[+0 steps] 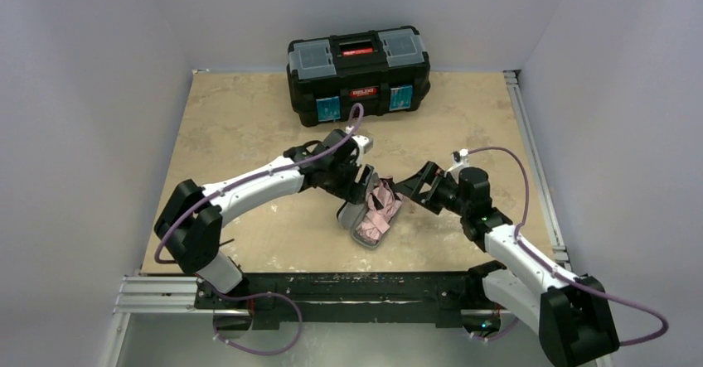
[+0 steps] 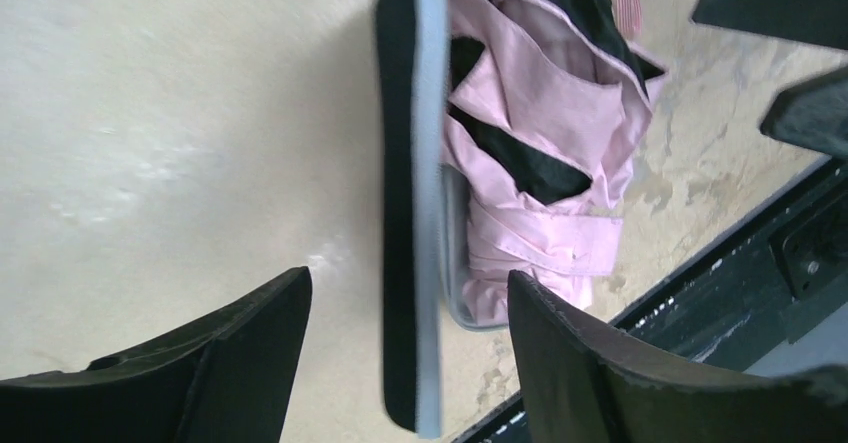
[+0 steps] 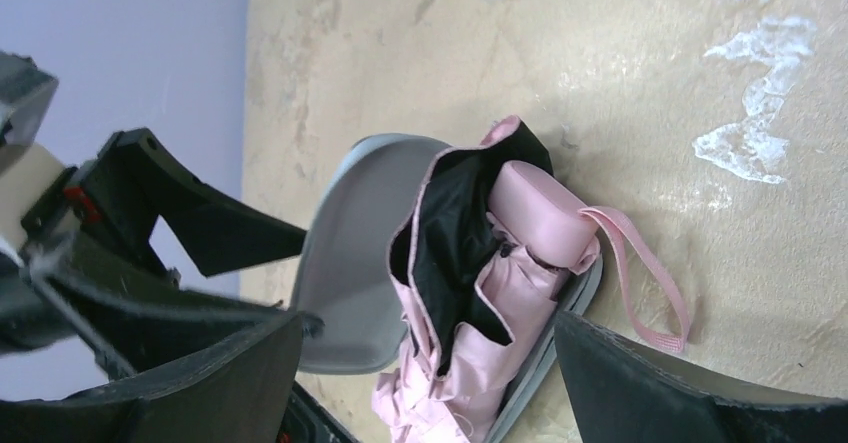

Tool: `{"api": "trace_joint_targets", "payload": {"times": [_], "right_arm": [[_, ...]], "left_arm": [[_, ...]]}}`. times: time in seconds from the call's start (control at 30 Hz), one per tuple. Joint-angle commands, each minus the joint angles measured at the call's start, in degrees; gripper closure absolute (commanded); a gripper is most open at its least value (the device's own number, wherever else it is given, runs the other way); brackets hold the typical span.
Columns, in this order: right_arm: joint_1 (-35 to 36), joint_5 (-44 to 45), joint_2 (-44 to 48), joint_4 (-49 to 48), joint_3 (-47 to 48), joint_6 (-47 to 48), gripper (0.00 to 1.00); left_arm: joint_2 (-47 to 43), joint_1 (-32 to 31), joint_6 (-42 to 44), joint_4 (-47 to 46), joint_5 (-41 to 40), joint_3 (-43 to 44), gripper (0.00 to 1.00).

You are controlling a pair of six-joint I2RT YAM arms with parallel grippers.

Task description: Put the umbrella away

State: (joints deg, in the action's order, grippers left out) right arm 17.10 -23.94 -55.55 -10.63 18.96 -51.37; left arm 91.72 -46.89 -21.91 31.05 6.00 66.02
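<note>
Left claw [image 2: 408,288] just left of the grey case [image 3: 345,263]: fingers spread wide, straddling the edge of the raised lid [image 2: 428,163] with a gap on either side, holding nothing. Pink umbrella [image 3: 520,283] folded, lying in the case's open lower half on the table [image 1: 240,118]. Right claw [image 3: 430,321] just right of the case, fingers wide apart, pointed at the umbrella, gripping nothing.

The top camera looks steeply down from high on the near side of the pink umbrella [image 1: 380,208], taking in the whole worktop [image 1: 240,127], while each wrist camera peers close past its own claw, left claw [image 2: 408,281] and right claw [image 3: 430,321], at that same umbrella from opposite sides.
</note>
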Motion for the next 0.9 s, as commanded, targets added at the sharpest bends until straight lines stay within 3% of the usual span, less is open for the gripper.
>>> {"api": "trace_joint_targets", "payload": {"times": [0.0,0.13,0.33,0.37,0.47,0.5,0.87], "right_arm": [[-0.3,4.8,4.4,3.4,-1.3,0.4,0.02],[-0.3,6.8,6.1,6.9,-1.8,2.3,0.13],[-0.3,6.7,5.9,6.2,-3.8,2.8,0.38],[-0.3,5.5,5.5,4.4,-4.6,2.5,0.33],[-0.3,0.4,2.8,-3.1,-7.0,0.6,0.04],[-0.4,-1.0,1.6,-5.1,-7.4,0.1,0.01],[-0.5,-8.2,-12.0,-31.2,-12.8,-9.0,0.01]], "left_arm": [[-4.8,5.2,-1.4,1.8,-1.6,4.0,0.33],[-6.1,10.3,-2.3,2.6,-2.9,4.1,0.54],[0.6,11.3,-1.0,3.1,-4.0,6.4,0.62],[1.9,11.2,-1.4,1.9,-3.2,6.2,0.62],[4.6,10.7,-2.6,-1.3,0.9,5.6,0.63],[5.1,10.1,-2.7,-2.2,1.3,5.5,0.63],[9.9,2.7,-1.3,-2.5,2.3,10.1,0.63]]}}
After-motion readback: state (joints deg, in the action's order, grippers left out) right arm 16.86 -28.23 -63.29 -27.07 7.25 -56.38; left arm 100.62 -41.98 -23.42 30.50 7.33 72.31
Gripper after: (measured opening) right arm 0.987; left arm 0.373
